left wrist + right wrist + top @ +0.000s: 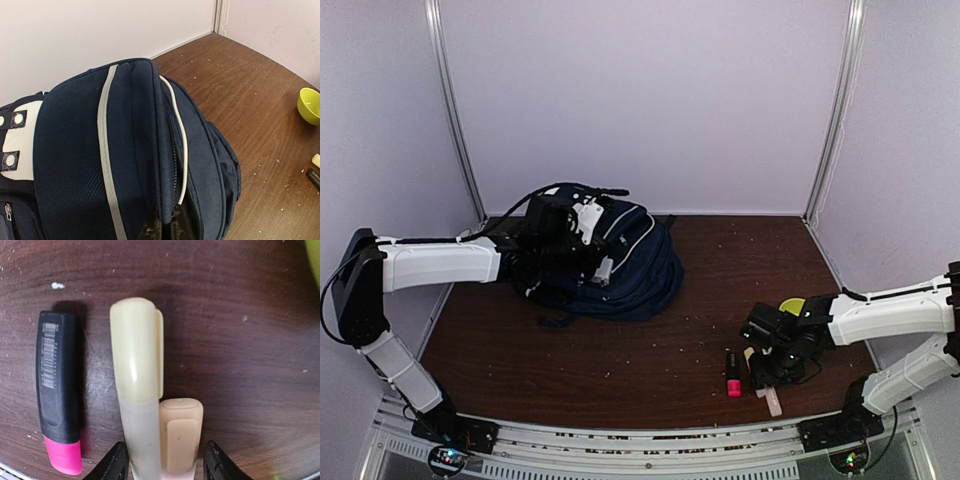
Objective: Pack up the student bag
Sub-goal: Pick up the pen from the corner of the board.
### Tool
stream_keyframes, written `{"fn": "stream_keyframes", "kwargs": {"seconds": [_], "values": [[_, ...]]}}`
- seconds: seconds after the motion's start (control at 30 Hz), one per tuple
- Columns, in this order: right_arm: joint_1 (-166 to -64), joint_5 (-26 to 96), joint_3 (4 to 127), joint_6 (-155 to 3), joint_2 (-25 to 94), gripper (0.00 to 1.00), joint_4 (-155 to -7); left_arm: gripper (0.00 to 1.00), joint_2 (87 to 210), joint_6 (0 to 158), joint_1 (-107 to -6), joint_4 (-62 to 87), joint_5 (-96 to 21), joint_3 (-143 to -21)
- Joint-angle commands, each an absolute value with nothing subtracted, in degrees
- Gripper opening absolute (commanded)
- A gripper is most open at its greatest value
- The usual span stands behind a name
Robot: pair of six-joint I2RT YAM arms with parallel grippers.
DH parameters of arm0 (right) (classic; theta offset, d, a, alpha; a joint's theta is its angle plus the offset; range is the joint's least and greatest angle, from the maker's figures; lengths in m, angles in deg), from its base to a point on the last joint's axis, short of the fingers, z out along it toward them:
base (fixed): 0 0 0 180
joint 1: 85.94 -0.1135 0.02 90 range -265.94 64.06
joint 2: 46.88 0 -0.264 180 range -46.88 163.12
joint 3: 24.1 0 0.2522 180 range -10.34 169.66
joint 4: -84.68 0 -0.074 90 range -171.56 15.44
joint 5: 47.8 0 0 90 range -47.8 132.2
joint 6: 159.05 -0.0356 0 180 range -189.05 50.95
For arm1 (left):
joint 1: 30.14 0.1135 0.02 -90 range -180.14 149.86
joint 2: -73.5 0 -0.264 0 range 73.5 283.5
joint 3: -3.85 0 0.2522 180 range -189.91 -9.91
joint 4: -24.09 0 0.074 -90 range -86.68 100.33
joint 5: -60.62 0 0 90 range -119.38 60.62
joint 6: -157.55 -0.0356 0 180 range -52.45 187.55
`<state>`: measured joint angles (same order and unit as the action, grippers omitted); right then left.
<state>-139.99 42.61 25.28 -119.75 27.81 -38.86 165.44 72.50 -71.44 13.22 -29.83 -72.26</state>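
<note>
The student bag (630,268) is pinched at its zip by the closed left gripper (162,230), while two unpacked pale highlighters (135,365) are straddled by the half-open right gripper (166,458).

A pale yellow highlighter (136,380) lies on the dark wooden table (250,365) between the right fingers (114,466), with a short beige stick (181,432) touching its side. A black marker with a pink end (59,390) lies just outside one finger. A lime bowl (310,105) sits near them.

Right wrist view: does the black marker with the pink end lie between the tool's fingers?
No, the black marker lies outside the right tool, whose fingers straddle the pale yellow marker.
</note>
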Motion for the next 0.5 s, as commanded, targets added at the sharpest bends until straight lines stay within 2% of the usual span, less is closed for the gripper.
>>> {"fn": "stream_keyframes", "kwargs": {"seconds": [0.0, 0.2, 0.33, 0.47], "values": [[-140.09, 47.37, 28.9, -116.02, 28.78, 0.52, -31.73, 0.0, 165.73, 72.01, -70.75, 16.26, -30.17, -74.58], [-140.08, 47.19, 28.94, -115.81, 26.33, 0.6, -28.46, 0.0, 165.47, 71.38, -70.74, 15.78, -29.65, -74.96], [-140.09, 45.64, 27.94, -116.13, 23.48, 0.47, -26.88, 0.0, 165.65, 71.38, -70.74, 16.03, -29.91, -74.86], [-140.12, 43.64, 26.73, -116.96, 21.4, 0.48, -25.29, 0.0, 166.04, 71.67, -70.75, 16.42, -30.12, -74.69]]}}
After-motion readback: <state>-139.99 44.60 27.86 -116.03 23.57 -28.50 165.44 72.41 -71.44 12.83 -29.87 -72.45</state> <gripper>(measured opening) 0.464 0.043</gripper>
